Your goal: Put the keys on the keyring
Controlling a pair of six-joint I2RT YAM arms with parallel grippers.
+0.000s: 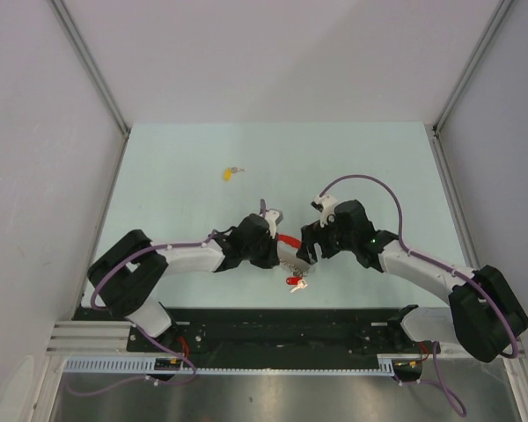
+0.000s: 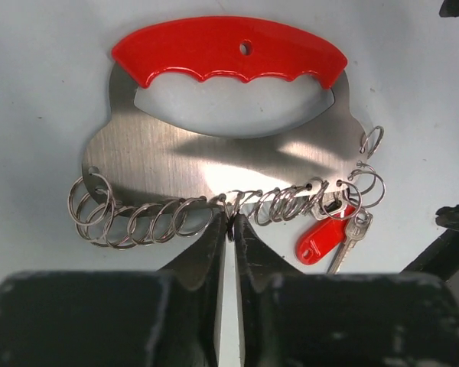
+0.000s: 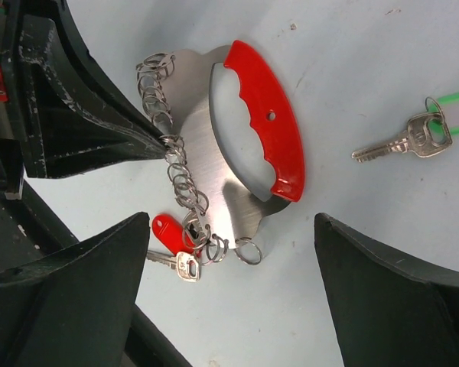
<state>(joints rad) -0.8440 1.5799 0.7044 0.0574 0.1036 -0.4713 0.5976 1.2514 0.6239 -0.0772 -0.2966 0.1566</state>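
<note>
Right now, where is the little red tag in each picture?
Top external: the red tag lies just below the middle of the picture.
Left wrist: the red tag is at lower right, beside a silver key.
Right wrist: the red tag is lower left of centre, beside that same key.
Shared landmark: the keyring with its big red handle shows in all three.

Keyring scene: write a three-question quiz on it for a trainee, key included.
1. True or false: the right gripper is open.
2. Fill in: the hung key sits beside a ___ tag.
3. The left gripper pinches: A) the tag B) a split ring on the keyring C) the hung key.
Key: 1 true; 2 red; 3 B.
</note>
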